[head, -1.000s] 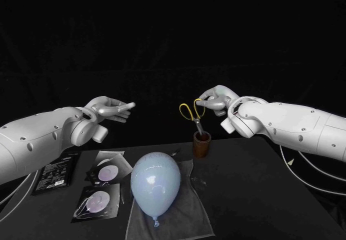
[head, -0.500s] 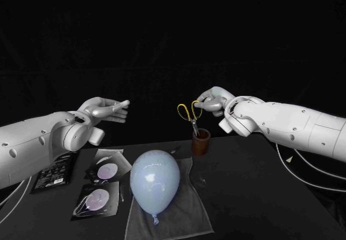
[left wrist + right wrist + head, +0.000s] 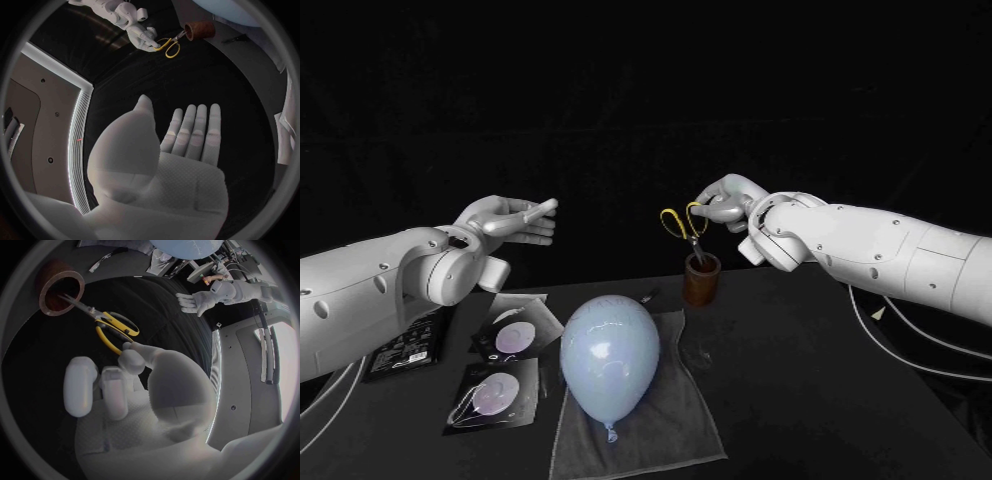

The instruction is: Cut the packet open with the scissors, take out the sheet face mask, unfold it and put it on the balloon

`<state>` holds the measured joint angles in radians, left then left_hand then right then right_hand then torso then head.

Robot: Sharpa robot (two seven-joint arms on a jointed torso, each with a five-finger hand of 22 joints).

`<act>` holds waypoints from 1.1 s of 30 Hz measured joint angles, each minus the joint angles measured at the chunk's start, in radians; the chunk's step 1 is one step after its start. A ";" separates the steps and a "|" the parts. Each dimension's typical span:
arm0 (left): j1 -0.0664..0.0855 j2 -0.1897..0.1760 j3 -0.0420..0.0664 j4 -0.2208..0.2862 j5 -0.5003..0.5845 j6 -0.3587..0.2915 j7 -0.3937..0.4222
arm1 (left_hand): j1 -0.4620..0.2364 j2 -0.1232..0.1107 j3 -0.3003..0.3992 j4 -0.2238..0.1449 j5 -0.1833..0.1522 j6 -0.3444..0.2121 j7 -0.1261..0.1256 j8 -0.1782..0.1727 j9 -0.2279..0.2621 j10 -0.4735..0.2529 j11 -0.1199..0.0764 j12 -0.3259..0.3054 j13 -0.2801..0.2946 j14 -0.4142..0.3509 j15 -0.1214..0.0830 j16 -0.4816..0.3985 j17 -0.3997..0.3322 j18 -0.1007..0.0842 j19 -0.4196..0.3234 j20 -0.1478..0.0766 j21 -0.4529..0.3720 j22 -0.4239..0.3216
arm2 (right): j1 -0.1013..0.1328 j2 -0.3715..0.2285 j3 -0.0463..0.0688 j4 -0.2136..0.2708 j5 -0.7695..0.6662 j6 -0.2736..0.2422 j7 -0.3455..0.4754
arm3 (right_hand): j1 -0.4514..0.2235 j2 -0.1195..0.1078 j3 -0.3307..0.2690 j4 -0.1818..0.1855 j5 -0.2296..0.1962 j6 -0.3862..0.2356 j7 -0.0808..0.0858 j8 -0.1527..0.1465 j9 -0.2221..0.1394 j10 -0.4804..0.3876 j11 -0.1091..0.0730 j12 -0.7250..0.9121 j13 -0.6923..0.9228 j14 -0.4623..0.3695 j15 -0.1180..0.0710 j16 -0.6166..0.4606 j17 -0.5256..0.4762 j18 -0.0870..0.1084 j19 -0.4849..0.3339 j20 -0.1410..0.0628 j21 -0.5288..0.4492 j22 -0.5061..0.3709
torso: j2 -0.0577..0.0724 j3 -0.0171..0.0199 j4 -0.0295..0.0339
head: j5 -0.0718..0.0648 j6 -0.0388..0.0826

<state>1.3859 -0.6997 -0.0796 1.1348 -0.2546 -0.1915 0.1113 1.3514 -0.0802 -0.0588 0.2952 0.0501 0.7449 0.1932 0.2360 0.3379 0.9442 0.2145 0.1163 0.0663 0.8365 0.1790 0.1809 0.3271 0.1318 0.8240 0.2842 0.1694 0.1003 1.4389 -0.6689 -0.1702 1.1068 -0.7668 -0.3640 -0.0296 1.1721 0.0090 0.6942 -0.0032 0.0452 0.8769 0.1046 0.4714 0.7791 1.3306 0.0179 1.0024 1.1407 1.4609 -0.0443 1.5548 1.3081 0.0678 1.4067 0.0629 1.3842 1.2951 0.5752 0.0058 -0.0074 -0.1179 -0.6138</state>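
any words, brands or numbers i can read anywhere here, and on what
Nothing is legible.
Black packet: pale print near its top, too small to read.
Far mask packet and near mask packet: pictures, no readable words.
Scissors, balloon, brown cup: no marks visible.

The air between my left hand (image 3: 514, 217) and my right hand (image 3: 723, 203) is free. Below, the pale blue oval balloon (image 3: 610, 355) blocks the middle of the grey cloth (image 3: 668, 425). The brown cylindrical cup (image 3: 701, 282) holding yellow-handled scissors (image 3: 684, 222) stands behind it. Bare black table (image 3: 834, 380) lies rightward.
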 measured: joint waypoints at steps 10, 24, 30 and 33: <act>-0.003 -0.002 0.000 0.009 0.007 -0.001 0.003 | 0.000 0.000 0.000 0.000 0.000 0.004 0.004 0.000 0.000 0.000 0.000 0.000 0.000 0.000 0.000 0.000 -0.001 0.000 0.000 0.000 0.000 0.001 | -0.009 0.009 0.000 -0.031 -0.004 0.004 0.000 | -0.003 -0.003 0.002 -0.002 -0.001 -0.001 -0.001 0.000 0.001 0.000 0.000 -0.001 -0.003 -0.001 0.001 0.002 0.000 0.000 0.000 0.000 0.000 0.000 | -0.002 -0.0005 -0.0007 | -0.002 -0.005; -0.008 -0.005 0.000 0.020 0.010 -0.001 0.004 | 0.004 0.004 0.000 0.000 0.000 0.003 0.003 0.000 0.000 0.000 0.000 0.000 0.000 0.000 0.000 0.000 -0.001 0.015 0.000 0.000 0.000 0.001 | -0.041 0.047 -0.001 -0.079 -0.003 0.012 0.004 | -0.008 -0.008 0.004 -0.004 -0.004 -0.002 -0.002 -0.003 0.006 -0.015 -0.001 -0.046 -0.035 0.002 -0.002 0.002 -0.001 0.000 -0.003 -0.003 0.000 -0.003 | -0.001 -0.0010 0.0002 | -0.004 -0.010; -0.013 -0.006 0.000 0.023 0.011 -0.001 0.005 | 0.004 0.004 0.000 0.000 0.000 0.003 0.003 0.000 0.000 0.000 0.000 0.000 0.000 0.000 0.000 0.000 -0.001 0.015 0.000 0.000 0.000 0.001 | -0.055 0.056 -0.002 -0.092 0.001 0.016 0.006 | -0.007 -0.007 0.004 -0.004 0.001 -0.003 -0.003 -0.005 0.006 -0.047 0.001 -0.146 -0.112 0.002 -0.002 0.002 0.000 0.000 -0.004 -0.003 0.000 -0.003 | -0.001 -0.0010 0.0002 | -0.004 -0.013; -0.014 -0.008 0.000 0.023 0.011 -0.001 0.005 | 0.004 0.004 0.000 0.000 0.000 0.003 0.003 0.000 0.000 0.000 0.000 0.000 0.000 0.000 0.000 0.000 -0.001 0.015 0.000 0.000 0.000 0.001 | -0.057 0.059 -0.002 -0.091 0.003 0.017 0.008 | -0.007 -0.007 0.005 -0.005 0.001 -0.003 -0.004 -0.008 0.005 -0.052 -0.002 -0.169 -0.130 0.002 -0.002 0.001 0.000 0.000 -0.004 -0.003 0.000 -0.002 | -0.001 -0.0011 -0.0003 | -0.003 -0.015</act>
<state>1.3714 -0.7077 -0.0795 1.1577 -0.2439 -0.1921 0.1162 1.3555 -0.0762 -0.0589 0.2952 0.0502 0.7484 0.1966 0.2360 0.3380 0.9441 0.2145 0.1162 0.0659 0.8363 0.1792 0.1808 0.3260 0.1469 0.8239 0.2841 0.1694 0.1009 1.3816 -0.6101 -0.1722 1.0159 -0.7635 -0.3474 -0.0219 1.1647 0.0017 0.6987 -0.0077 0.0464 0.8738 0.1010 0.4638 0.7845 1.2788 0.0162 0.8334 1.0104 1.4632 -0.0466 1.5562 1.3082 0.0677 1.4032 0.0595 1.3840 1.2926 0.5740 0.0047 -0.0077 -0.1214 -0.6285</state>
